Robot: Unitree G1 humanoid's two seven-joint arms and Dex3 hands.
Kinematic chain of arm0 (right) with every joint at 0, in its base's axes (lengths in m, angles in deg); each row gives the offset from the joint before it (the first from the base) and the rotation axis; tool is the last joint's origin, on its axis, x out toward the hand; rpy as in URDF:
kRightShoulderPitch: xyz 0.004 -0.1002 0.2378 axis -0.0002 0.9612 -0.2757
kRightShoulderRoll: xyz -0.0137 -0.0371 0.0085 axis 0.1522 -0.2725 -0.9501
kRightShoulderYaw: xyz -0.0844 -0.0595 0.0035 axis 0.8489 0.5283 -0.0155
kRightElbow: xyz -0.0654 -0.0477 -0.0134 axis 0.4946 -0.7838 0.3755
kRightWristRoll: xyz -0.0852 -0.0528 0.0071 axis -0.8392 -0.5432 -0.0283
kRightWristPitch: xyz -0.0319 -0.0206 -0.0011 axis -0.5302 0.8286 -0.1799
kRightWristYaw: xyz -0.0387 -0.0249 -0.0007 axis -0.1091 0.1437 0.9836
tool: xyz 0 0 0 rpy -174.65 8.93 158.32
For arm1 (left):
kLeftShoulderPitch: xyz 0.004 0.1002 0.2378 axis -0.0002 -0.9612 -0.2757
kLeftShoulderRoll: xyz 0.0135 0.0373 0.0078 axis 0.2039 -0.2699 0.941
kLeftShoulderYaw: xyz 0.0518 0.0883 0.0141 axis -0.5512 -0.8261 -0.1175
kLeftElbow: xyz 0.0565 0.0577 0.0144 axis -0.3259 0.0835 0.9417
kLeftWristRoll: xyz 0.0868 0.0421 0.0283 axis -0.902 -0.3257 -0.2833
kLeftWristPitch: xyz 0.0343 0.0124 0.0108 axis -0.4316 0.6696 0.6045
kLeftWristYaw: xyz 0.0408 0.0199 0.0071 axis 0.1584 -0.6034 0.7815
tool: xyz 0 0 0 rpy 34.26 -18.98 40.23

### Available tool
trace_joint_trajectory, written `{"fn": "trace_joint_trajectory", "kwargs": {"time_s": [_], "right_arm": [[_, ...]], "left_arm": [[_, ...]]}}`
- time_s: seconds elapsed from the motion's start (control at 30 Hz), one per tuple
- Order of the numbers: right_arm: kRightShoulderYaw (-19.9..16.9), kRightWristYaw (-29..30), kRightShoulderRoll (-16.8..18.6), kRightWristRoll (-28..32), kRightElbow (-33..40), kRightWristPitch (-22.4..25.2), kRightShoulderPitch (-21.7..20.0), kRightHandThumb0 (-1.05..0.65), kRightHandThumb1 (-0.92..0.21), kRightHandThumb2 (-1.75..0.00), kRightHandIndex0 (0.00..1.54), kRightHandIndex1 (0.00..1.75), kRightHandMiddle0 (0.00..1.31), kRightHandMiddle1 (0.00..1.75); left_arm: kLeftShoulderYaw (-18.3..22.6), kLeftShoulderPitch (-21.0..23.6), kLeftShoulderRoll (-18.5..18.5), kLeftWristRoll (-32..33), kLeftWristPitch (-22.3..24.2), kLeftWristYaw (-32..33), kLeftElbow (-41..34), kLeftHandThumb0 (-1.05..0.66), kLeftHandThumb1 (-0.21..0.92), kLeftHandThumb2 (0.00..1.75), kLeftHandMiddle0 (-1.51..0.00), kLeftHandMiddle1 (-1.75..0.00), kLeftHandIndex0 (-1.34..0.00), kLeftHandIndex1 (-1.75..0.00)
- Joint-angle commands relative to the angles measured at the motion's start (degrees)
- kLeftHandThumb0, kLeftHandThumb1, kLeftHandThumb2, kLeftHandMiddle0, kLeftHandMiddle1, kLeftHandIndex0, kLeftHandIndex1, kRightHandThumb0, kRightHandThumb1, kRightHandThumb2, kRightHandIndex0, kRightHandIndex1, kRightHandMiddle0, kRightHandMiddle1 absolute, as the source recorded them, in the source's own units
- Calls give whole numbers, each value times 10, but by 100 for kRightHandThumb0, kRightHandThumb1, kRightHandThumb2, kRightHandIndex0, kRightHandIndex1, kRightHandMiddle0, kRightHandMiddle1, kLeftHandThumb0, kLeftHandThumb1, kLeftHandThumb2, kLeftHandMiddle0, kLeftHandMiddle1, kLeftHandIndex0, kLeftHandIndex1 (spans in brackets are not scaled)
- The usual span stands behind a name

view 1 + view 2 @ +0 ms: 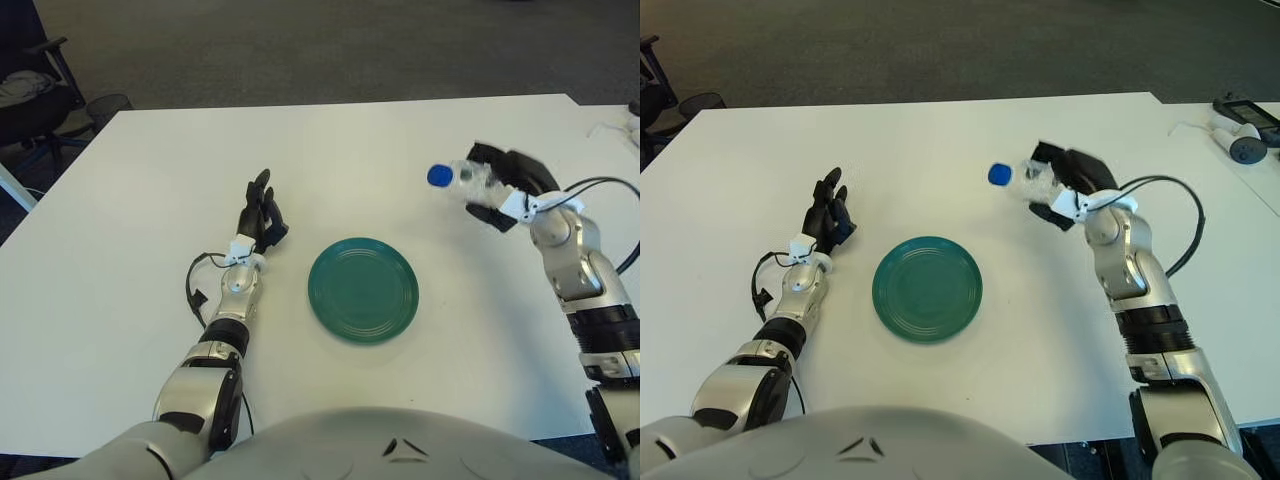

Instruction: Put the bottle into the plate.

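Holding the bottle (pixel 462 178) up off the white tabletop (pixel 140 180), the right hand (pixel 497 182) has its dark fingers wrapped around the clear body, so it's a firm grip. The bottle is tipped on its side with the blue cap (pixel 438 176) pointing toward the robot's left. From the green plate (pixel 363 290), the bottle shows at roughly 1 o'clock, well apart from it and not over the rim. Can't make out any label or writing on the bottle; the fingers cover most of it and what shows is just clear plastic.

The plate sits flat near the middle of the tabletop with nothing in it, and no brand mark is visible on it either, only concentric rings.

The left hand (pixel 262 217) shows at about 9 to 10 o'clock from the plate, just beside it, fingers straight and pointing away from the robot, relaxed and holding nothing.

A black cable (pixel 610 200) loops out from the right wrist. Off at the far right edge, another tabletop carries a small white and grey device (pixel 1240 144), too small to read anything on it.
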Motion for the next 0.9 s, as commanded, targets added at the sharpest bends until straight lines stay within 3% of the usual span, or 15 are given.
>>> {"fn": "trace_joint_trajectory", "kwargs": {"time_s": [0.0, 0.23, 0.57, 0.87], "right_arm": [[12, -17, 26, -18, 87, 38, -29, 0, 6, -172, 89, 170, 68, 175], [22, -60, 48, -41, 186, 105, -47, 0, 3, -169, 89, 167, 65, 175], [38, -76, 75, -42, 264, 108, -36, 0, 2, -167, 89, 167, 63, 175], [86, -100, 77, -40, 268, 62, -27, 0, -1, -166, 85, 172, 61, 175]], "left_arm": [[-5, -58, -5, -10, -1, -2, 45, -84, 92, 103, -28, -2, 0, -51], [-2, -55, -7, -6, -4, -4, 48, -85, 92, 103, -28, -2, 0, -50], [0, -52, -7, -5, 1, -3, 49, -84, 92, 102, -27, -1, 0, -50], [1, -49, -4, -5, 5, -4, 52, -84, 92, 102, -28, -2, 0, -50]]}}
